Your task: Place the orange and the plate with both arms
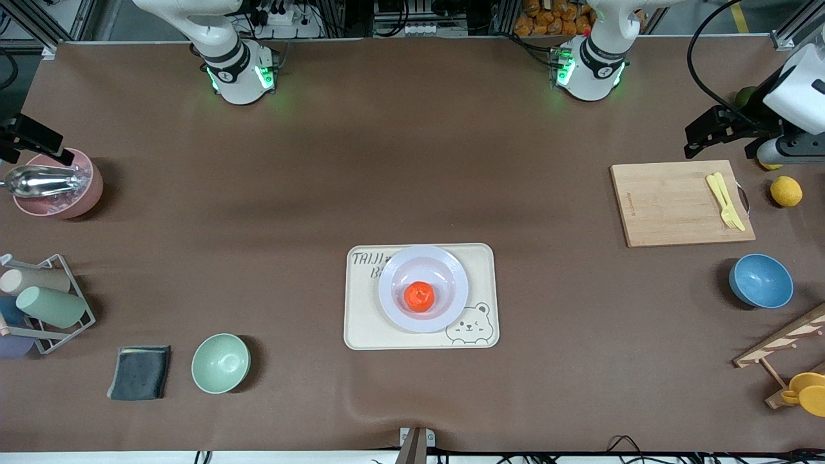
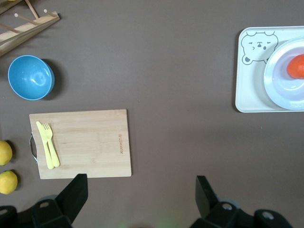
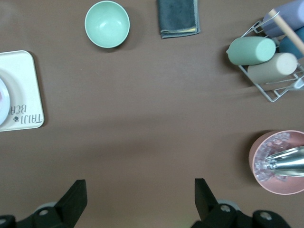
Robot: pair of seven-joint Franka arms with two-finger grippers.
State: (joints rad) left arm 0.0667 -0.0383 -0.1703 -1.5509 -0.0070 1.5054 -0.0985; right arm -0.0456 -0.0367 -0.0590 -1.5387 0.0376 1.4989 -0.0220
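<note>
The orange (image 1: 419,296) sits in the middle of the white-lavender plate (image 1: 393,270). The plate rests on a cream bear-printed tray (image 1: 367,322) at the table's centre. My left gripper (image 1: 720,145) is open and empty, up in the air beside the wooden cutting board at the left arm's end of the table. Its wrist view (image 2: 141,190) shows the orange (image 2: 297,67) and the plate (image 2: 280,90) at the picture's edge. My right gripper (image 1: 32,145) is open and empty up in the air beside the pink bowl. Its wrist view (image 3: 140,192) shows only a sliver of the plate (image 3: 2,102).
The cutting board (image 1: 677,203) carries yellow cutlery (image 1: 725,200); a lemon (image 1: 786,191), a blue bowl (image 1: 760,280) and a wooden rack (image 1: 783,341) lie around it. At the right arm's end are a pink bowl (image 1: 84,193) with a metal scoop, a cup rack (image 1: 42,303), a dark cloth (image 1: 140,372) and a green bowl (image 1: 220,363).
</note>
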